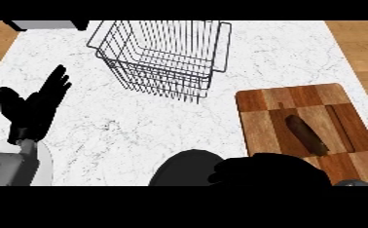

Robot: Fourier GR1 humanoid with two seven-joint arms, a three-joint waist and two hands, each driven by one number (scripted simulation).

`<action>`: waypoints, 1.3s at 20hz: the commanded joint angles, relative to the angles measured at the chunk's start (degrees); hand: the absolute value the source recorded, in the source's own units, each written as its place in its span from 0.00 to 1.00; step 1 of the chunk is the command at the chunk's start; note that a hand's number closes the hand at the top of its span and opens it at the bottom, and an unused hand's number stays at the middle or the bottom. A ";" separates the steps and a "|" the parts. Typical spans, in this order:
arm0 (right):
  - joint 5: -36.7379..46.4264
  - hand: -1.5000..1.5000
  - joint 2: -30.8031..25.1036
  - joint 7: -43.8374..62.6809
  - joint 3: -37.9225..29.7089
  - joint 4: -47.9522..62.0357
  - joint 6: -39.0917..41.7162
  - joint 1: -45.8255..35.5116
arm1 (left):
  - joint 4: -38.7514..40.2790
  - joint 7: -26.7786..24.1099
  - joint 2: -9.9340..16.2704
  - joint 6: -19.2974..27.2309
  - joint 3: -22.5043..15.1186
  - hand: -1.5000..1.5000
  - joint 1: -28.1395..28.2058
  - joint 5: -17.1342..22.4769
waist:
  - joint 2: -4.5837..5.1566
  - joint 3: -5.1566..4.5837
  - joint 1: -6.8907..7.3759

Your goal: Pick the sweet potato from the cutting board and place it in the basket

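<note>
Standing by the marble worktop (93, 120), I see one left hand (36, 107) at the left edge, fingers straight and spread, pointing up, holding nothing and touching no object; its grey forearm is cut off at the lower left corner. Behind it, in the far left corner, a dark grey block (46, 25) is cropped by the view's upper edge, and I cannot tell what it is.

Further right stands one wire basket (164, 59), tilted in the view, with nothing visible inside; its far rim runs up to the top of the view.

At the lower middle, a dark rounded shape (183, 168) is cut off by the lower edge. Just right of it lies the right hand (269, 169), a black mass low over the near edge of the cutting board; whether its fingers are curled or straight I cannot tell. It does not reach the sweet potato.

One wooden cutting board (287, 105) sits at the right, its right side cropped. One sweet potato (307, 134), long and brown, lies on it slantwise, well apart from the basket.
</note>
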 commanded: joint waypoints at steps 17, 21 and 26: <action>0.64 0.00 -4.68 39.03 -10.94 -9.25 38.46 -24.61 | 2.02 1.71 -1.26 -1.43 1.15 0.50 -3.45 -0.61 | 0.13 -0.24 1.13; -10.06 0.00 -7.75 38.17 -20.82 -9.05 45.34 -25.95 | 2.16 2.58 -1.47 -1.44 1.96 0.50 -4.50 -1.07 | 0.04 -0.14 0.54; -14.49 0.00 -13.85 30.38 -30.47 -8.00 45.40 -19.58 | -1.62 3.48 -2.17 -1.00 1.94 0.50 -1.88 -2.01 | 0.11 0.02 0.76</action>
